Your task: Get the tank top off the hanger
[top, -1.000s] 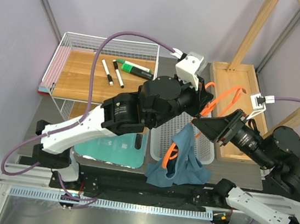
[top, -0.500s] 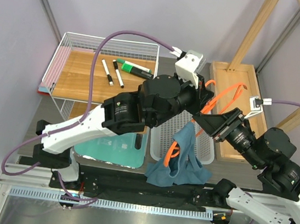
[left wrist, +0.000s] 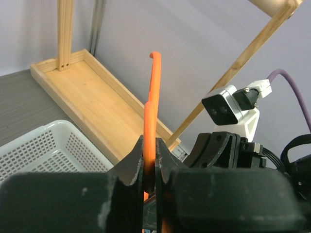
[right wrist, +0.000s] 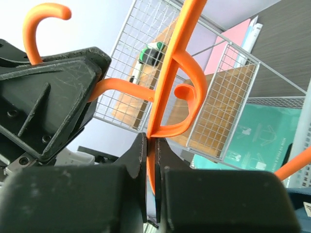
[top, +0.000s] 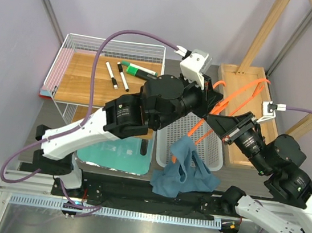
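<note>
The orange hanger (top: pixel 245 94) is held in the air over the white basket, tilted. Both grippers grip it. My left gripper (top: pixel 214 99) is shut on one of its bars; in the left wrist view the orange bar (left wrist: pixel 154 82) rises from between the jaws of the left gripper (left wrist: pixel 150 145). My right gripper (top: pixel 210 119) is shut on a lower bar, and the right gripper (right wrist: pixel 151 141) pinches the hanger (right wrist: pixel 177 58) thinly between its jaws. The teal-blue tank top (top: pixel 186 169) hangs bunched from the hanger's low end and sags onto the table's front edge.
A white perforated basket (top: pixel 215 153) lies under the hanger. A wooden tray (top: pixel 239 136) with slanted posts stands at the right. A wire basket (top: pixel 101 72) with markers is at the back left. A mint-green mat (top: pixel 113 156) lies under the left arm.
My right gripper has stayed shut on the hanger. The hanger's upper end has risen toward the back right, and the tank top has slid lower on it.
</note>
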{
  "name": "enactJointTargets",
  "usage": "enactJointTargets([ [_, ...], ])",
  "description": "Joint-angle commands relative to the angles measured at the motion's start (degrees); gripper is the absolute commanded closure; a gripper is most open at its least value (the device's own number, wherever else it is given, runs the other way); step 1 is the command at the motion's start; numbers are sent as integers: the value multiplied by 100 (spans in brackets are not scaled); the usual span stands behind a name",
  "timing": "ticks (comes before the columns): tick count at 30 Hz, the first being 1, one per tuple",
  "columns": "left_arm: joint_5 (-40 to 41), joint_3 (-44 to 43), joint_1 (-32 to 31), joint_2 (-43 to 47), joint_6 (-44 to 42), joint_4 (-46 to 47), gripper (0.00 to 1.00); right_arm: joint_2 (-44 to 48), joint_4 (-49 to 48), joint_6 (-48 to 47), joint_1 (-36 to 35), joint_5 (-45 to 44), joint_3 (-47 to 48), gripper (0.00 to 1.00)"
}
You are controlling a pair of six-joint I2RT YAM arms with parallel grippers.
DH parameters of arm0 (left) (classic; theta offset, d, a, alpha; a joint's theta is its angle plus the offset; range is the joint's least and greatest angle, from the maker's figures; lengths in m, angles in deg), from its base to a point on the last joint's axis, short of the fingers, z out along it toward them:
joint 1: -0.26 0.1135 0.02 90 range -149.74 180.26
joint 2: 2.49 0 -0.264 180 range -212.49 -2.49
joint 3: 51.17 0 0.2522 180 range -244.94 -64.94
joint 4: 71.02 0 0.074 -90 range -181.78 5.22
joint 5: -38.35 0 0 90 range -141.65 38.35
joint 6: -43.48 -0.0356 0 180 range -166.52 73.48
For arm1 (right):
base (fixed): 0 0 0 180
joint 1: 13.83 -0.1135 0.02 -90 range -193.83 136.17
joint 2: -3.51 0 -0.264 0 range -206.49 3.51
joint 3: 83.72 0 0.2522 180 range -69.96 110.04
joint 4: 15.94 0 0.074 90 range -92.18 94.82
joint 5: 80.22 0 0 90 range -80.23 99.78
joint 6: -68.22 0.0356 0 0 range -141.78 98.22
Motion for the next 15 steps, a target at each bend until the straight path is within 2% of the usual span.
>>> enactJointTargets([
  [1, -473, -56, -41, 315, 276, 394, 85, 51, -678, 85, -7, -28, -14, 99],
  [6, -622, 296, -41, 596, 346, 605, 77, 235, -985, 532, -15, -80, -162, 99],
  [10, -622, 147, -50, 640, 285, 421, 70, 516, -1625, 1043, -7, -273, -575, 99],
  [11, -631, 138, -41, 667, 285, 403, 62, 543, -1609, 991, -7, -404, -541, 99],
  [13, -736, 216, -50, 746, 258, 342, 54, 385, -1225, 666, -7, -432, -209, 99],
  [14, -780, 278, -50, 868, 232, 324, 45, 376, -1197, 622, -15, -371, -155, 99],
  [15, -850, 365, -41, 982, 223, 289, 42, 376, -1196, 612, -7, -327, -163, 99],
])
